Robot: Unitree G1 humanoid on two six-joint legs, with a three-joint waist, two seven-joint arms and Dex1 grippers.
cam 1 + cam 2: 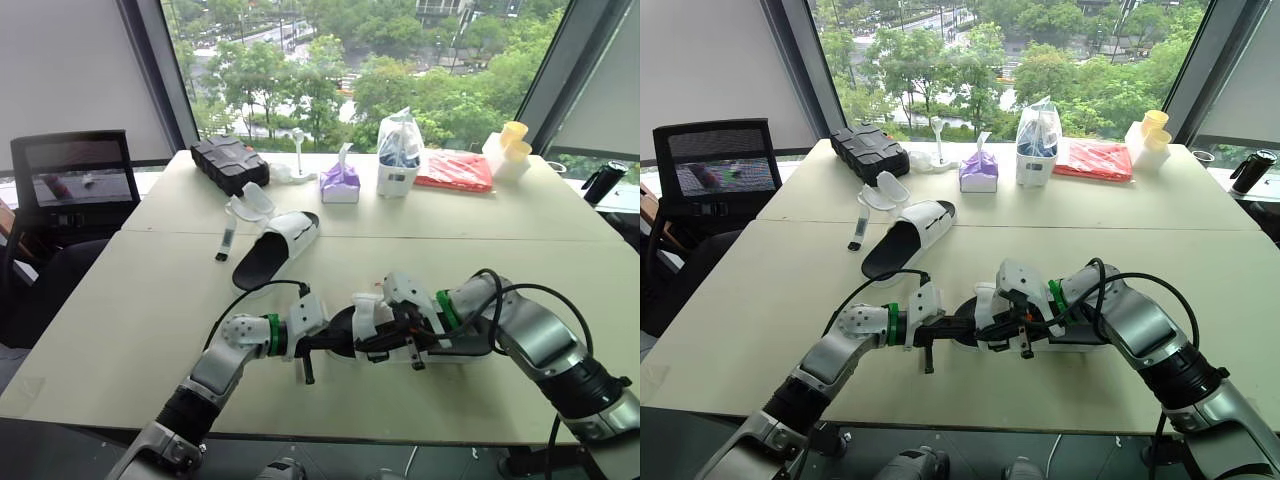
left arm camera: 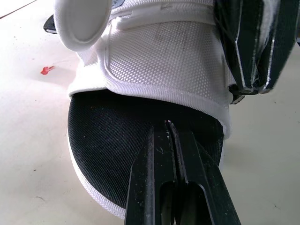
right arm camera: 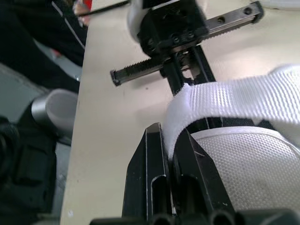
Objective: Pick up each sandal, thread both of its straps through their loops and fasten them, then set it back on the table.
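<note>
One white-and-black sandal (image 1: 276, 248) lies left of the table's middle with its straps loose and open. The other sandal (image 1: 372, 333) sits near the front edge between both grippers. My right gripper (image 3: 171, 133) is shut on that sandal's white woven strap (image 3: 225, 103), which is pulled out over the white mesh upper. My left gripper (image 2: 171, 136) is shut, with nothing visible between its fingers. Its tips rest on the black footbed (image 2: 103, 136) at the edge of the upper. The head view shows it at the sandal's left end (image 1: 328, 343).
Along the far side of the table stand a black case (image 1: 229, 162), a purple tissue box (image 1: 340, 183), a plastic bag (image 1: 399, 150), a red packet (image 1: 454, 170) and yellow cups (image 1: 514, 140). A chair (image 1: 75, 185) stands at the left. The table's front edge (image 1: 330, 412) is close.
</note>
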